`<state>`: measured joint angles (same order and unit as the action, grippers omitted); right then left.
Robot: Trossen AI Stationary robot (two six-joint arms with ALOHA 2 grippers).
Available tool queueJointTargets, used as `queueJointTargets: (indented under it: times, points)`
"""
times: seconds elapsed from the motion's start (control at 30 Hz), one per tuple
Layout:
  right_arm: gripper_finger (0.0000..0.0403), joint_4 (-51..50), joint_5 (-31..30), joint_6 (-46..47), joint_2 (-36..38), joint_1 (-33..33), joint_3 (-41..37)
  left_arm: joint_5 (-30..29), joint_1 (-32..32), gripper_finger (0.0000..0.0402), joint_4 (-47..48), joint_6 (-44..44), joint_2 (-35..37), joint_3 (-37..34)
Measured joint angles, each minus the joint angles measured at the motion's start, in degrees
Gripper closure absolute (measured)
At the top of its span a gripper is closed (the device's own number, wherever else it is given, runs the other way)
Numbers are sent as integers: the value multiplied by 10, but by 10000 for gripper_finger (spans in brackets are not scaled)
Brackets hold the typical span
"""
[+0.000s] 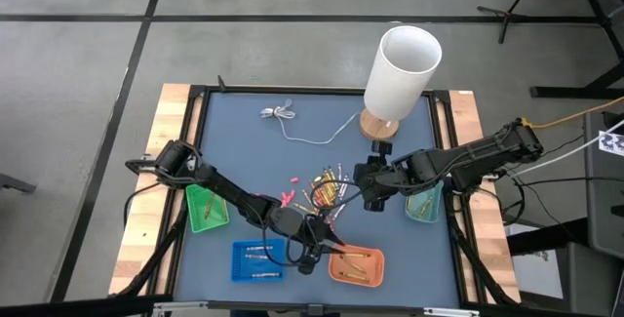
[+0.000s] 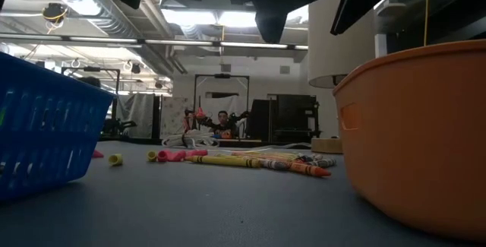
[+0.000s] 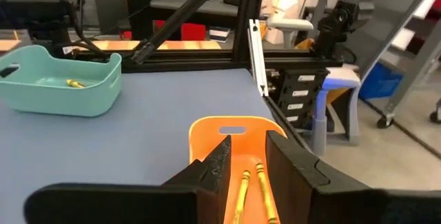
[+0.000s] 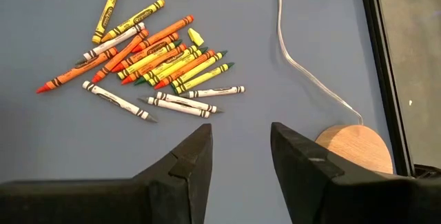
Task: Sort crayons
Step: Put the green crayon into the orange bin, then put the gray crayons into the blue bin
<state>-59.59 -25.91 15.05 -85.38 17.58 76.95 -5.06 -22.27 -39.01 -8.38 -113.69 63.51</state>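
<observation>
A loose pile of crayons in orange, yellow, red and white lies mid-table, also in the right wrist view and the low view. My left gripper stands open, nearly level, over the near end of the orange tray. Nothing is between its fingers. Two yellow crayons lie on the tray's floor below them. My right gripper hangs open above the bare table, just beside the pile, tilted down. In the high view the left gripper is at the orange tray, the right gripper at the pile's right.
A green tray, a blue tray holding crayons and a teal tray with a yellow crayon ring the pile. A white lamp shade on a wooden base and a thin white cable occupy the far side.
</observation>
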Motion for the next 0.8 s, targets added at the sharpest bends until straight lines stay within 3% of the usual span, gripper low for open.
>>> queueJointTargets:
  times: [0.17, 0.47, 0.8]
  points:
    - [256, 42, 23, -1, 0, 0, -22, 1, 6, 325, 63, 46, 46, 0]
    - [256, 201, 114, -20, 0, 1, -123, -10, 6, 325, 345, 59, 216, 0]
    - [256, 388, 137, -21, 0, 0, -245, -126, -38, 325, 567, 15, 370, 0]
